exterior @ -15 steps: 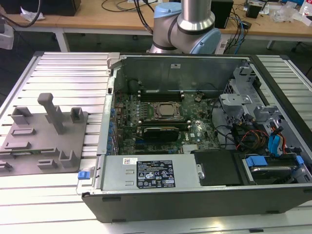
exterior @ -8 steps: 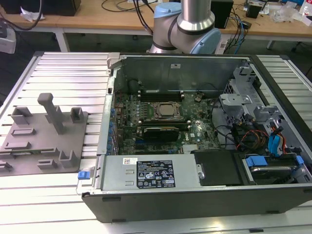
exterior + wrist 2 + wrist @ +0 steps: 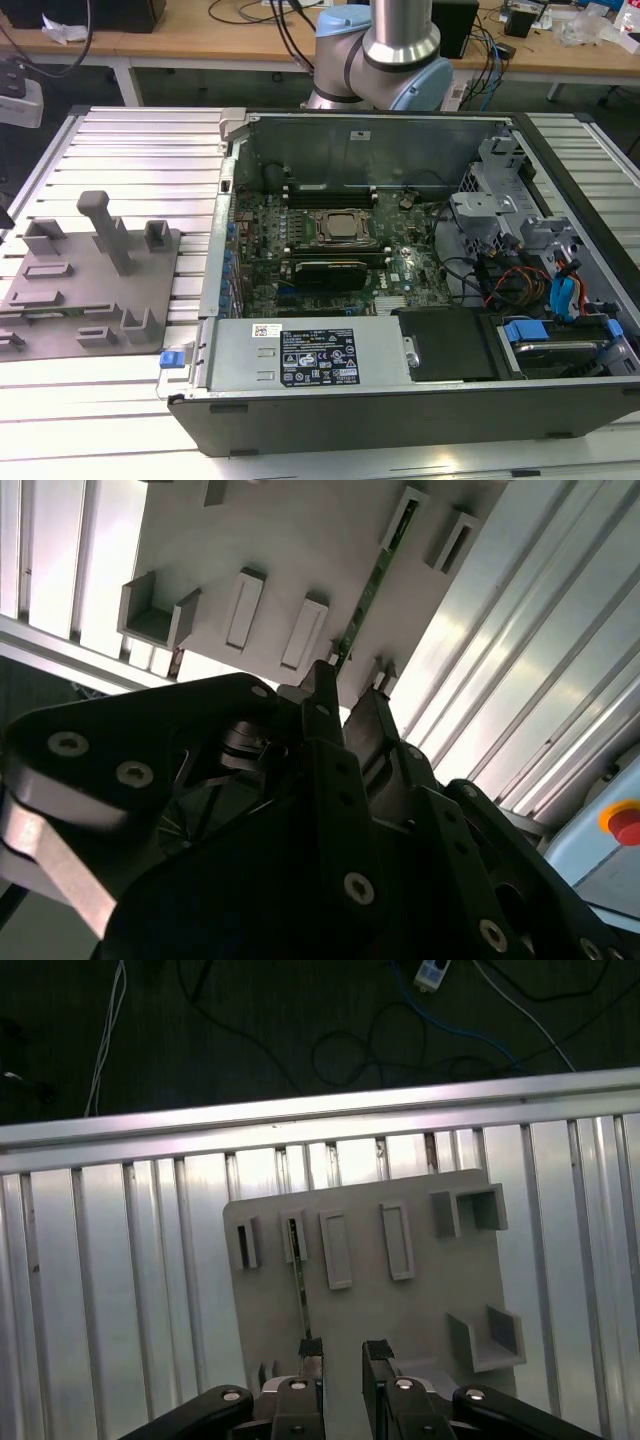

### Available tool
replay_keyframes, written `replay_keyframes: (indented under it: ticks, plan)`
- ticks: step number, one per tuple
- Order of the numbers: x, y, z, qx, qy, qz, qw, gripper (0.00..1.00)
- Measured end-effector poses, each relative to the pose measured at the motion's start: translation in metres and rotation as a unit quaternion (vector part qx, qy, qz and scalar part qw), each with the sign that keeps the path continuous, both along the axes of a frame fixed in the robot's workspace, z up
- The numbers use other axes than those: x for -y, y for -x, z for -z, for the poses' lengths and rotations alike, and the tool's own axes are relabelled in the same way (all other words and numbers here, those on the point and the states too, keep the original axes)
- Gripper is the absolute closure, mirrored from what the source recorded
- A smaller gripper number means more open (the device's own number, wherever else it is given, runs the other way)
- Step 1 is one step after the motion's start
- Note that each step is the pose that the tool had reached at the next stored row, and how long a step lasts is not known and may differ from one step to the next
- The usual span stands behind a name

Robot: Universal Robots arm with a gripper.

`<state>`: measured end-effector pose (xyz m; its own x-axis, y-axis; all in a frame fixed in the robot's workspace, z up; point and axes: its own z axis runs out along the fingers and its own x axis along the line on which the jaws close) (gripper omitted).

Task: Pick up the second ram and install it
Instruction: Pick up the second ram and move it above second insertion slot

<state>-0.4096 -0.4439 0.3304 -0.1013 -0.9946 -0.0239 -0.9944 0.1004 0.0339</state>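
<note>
The second ram (image 3: 299, 1285) is a thin green stick standing on edge in a slot of the grey fixture plate (image 3: 420, 1310). It also appears in the second wrist view as a narrow green strip (image 3: 368, 590) running across the plate (image 3: 300, 540). My gripper (image 3: 342, 1352) hangs above the plate's near edge, open, with nothing between its fingers. One fingertip (image 3: 309, 1348) lines up with the near end of the stick, and the other (image 3: 376, 1350) stands over bare plate. In the second wrist view the gripper (image 3: 350, 685) sits just short of the stick's end.
In the exterior view the fixture plate (image 3: 90, 290) with upright posts lies on the ribbed metal table (image 3: 130, 150), at that view's left. The open computer case (image 3: 400, 390) sits beside it, with motherboard, processor socket (image 3: 335, 228) and memory slots (image 3: 330, 190). The arm's base (image 3: 385, 50) stands behind.
</note>
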Motion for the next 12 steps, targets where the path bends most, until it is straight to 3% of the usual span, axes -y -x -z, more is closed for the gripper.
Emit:
replay_keyframes:
  ticks: [12]
  plan:
    - [0.0,0.0,0.0151,0.0,0.0,0.0,1.0,0.7]
